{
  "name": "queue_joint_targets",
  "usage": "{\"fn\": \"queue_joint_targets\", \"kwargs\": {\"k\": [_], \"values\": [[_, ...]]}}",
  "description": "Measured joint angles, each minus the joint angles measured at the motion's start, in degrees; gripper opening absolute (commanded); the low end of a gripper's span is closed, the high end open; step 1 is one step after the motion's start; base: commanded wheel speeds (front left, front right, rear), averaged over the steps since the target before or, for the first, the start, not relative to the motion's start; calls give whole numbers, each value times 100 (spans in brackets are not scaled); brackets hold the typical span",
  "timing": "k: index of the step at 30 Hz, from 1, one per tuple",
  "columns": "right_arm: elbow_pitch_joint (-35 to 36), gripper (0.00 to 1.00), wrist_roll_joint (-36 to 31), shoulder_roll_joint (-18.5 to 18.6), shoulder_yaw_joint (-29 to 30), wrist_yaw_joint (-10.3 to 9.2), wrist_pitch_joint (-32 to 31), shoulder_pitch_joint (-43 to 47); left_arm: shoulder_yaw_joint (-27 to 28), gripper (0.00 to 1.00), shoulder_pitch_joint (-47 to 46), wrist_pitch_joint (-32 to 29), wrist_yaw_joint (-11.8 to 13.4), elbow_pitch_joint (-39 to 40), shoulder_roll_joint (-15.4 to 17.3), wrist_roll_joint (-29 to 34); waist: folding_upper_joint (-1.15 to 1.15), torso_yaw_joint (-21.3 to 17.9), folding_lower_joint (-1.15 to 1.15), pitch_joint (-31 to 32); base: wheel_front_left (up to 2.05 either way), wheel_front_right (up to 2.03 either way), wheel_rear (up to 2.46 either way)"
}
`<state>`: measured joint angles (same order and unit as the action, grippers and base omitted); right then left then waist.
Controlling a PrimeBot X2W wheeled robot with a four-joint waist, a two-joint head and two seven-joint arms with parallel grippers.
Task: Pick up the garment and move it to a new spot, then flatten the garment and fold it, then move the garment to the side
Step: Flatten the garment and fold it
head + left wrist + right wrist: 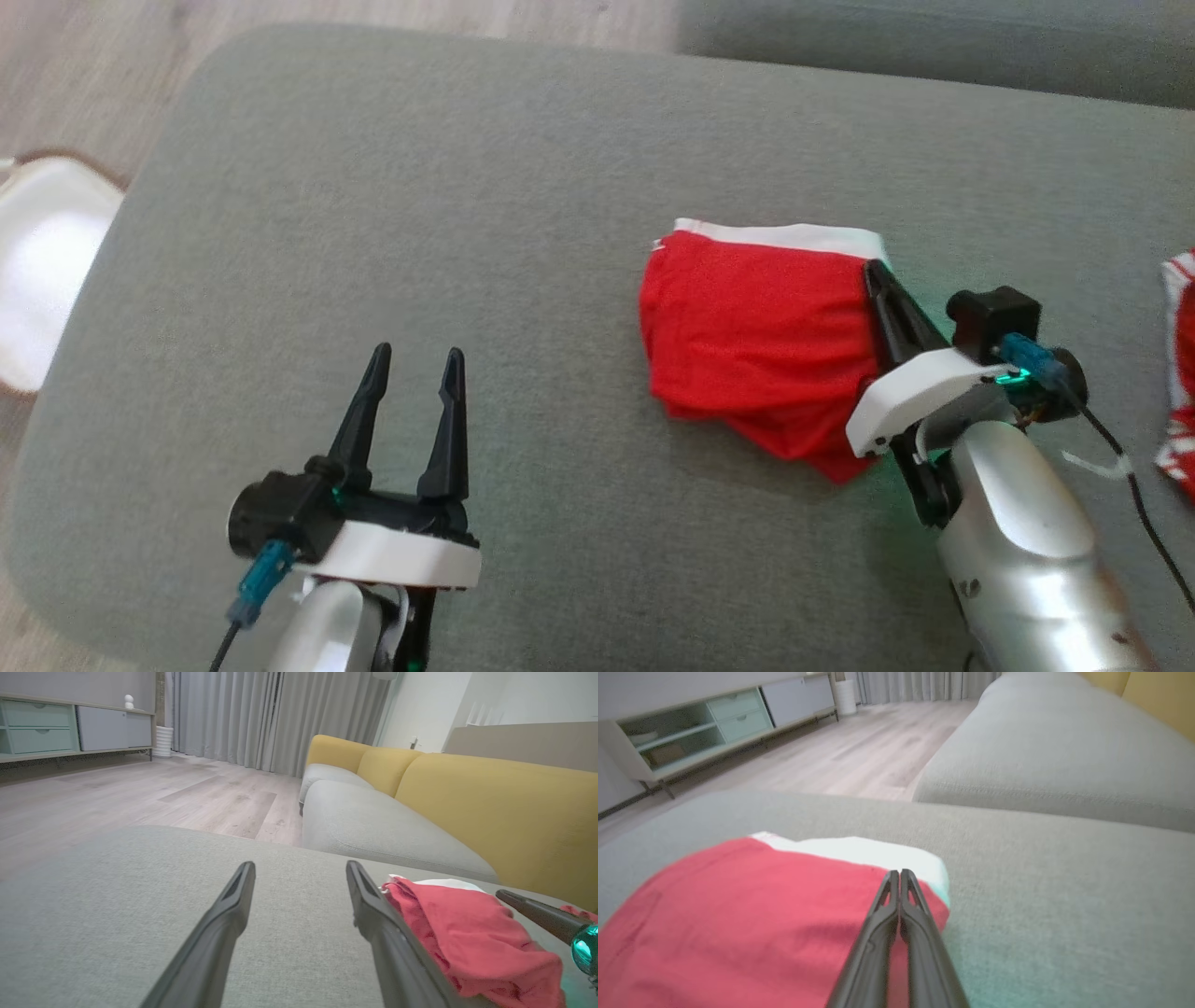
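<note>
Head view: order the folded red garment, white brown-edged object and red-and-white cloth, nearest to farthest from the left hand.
1. Folded red garment, right of the left hand.
2. White brown-edged object, far left.
3. Red-and-white cloth, far right edge.

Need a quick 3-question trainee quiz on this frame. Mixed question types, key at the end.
1. True or false: the left gripper is shut.
2. Pick one. The right gripper has its tips at the garment's: A) left edge; B) right edge, by the band; C) far corner, off the fabric.
3. Fill in: the band is ___.

Key: 1 false, its jaws stand open over bare cushion. 2 B. 3 white.
</note>
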<state>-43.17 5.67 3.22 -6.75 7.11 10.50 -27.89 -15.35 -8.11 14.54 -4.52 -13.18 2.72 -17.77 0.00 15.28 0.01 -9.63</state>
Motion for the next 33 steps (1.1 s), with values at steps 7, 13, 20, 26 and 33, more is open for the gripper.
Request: {"fn": "queue_joint_targets", "kwargs": {"k": [7, 13, 20, 26, 33], "values": [[-1042, 0, -197, 5, 85, 0, -188, -279, -62, 100, -165, 0, 47, -34, -1, -58, 0, 289, 0, -154, 0, 0, 0], [-935, 0, 323, 27, -543, -1, 221, -561, -113, 100, -168, 0, 49, -87, -1, -62, 0, 313, -1, -45, 0, 0, 0], [-866, 0, 840, 29, -1668, -1, 143, -682, -163, 100, -171, 0, 54, -88, -1, -102, 0, 406, -1, -74, 0, 0, 0], [-1210, 0, 912, 34, -2108, -1, -232, -684, -209, 100, -215, 0, 53, -87, -1, -142, 0, 533, -1, -132, 0, 0, 0], [-871, 0, 1251, 45, -2354, 0, 162, -814, -170, 100, -218, 0, 55, -98, -2, -141, 0, 556, -1, -146, 0, 0, 0]]}}
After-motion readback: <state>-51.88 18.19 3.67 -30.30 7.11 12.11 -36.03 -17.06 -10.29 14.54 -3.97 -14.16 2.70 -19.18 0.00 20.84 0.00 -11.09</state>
